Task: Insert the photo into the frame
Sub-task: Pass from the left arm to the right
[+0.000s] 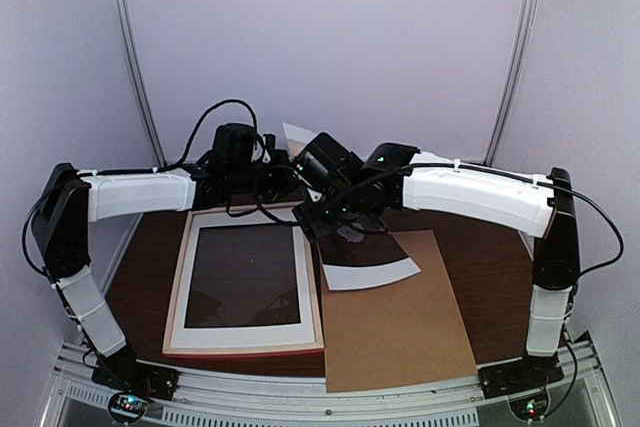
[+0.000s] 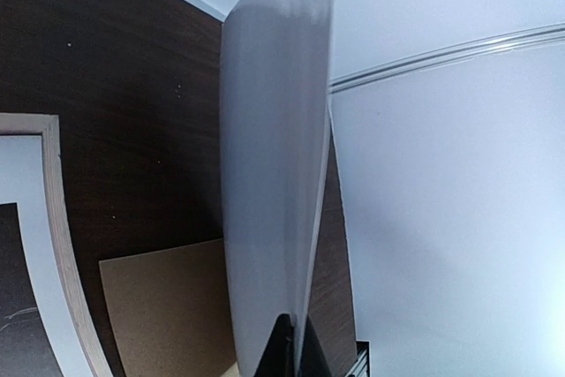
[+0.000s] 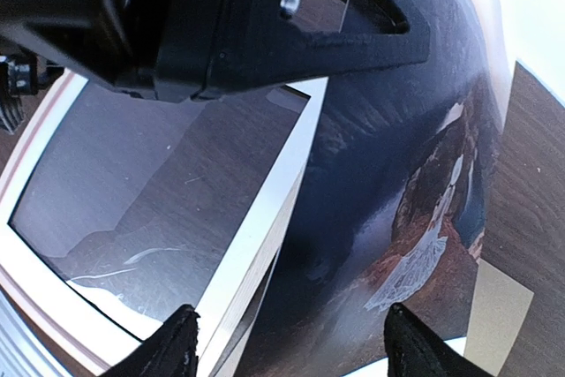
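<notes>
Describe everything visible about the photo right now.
The photo is a glossy paper print: dark landscape, reddish ground, a white figure, white margins, plain pale back. It is lifted and bent into a curve, one edge pinched by the left end effector, its lower end drooping over the brown backing board. The open right end effector hovers beside it.

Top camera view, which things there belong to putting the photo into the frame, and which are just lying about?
In the job:
photo, pinched in the left claw
frame, lying flat
right claw, open over the photo

white mat, inside the frame
brown board, beside the frame

Lying about:
nothing
</notes>
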`<state>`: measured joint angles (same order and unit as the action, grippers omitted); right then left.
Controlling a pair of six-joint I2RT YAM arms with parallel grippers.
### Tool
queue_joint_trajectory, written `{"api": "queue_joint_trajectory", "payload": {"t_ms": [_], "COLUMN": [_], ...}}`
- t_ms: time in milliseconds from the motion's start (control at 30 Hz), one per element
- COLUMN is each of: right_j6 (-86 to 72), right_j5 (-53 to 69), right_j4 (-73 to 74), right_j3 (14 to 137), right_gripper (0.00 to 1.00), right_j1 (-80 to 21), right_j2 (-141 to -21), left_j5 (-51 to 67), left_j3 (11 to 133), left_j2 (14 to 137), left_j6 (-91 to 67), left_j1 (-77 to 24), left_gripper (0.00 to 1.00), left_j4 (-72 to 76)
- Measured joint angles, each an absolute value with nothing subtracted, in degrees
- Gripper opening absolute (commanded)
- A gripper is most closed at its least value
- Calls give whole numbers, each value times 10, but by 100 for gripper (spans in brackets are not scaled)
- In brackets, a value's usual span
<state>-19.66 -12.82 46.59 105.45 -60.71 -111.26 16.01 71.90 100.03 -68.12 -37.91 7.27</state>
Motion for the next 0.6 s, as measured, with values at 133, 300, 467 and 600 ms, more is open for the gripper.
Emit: {"api": "queue_joint_trajectory", "payload": {"t_ms": [133,300,467,600], "right_j6": [-190,-182,-182,-184], "right_j5": [-171,-220,-247,-259], "right_j4": [501,541,568,577], "right_j3": [1091,1130,1149,1154], "right_gripper": [67,58,47,39], "right_j1": [-619,-630,-637,-641], "right_j2": [-1138,-1170,-1185,-1188], "left_j5": [160,160,157,157], "left_j3": [711,695,684,682], "left_j2": [999,996,993,991], "left_j6": [-690,-700,-707,-710], "left_j1": [-379,-379,-378,-379], "left_gripper": [0,0,0,0], "left_j4": [81,91,95,101]}}
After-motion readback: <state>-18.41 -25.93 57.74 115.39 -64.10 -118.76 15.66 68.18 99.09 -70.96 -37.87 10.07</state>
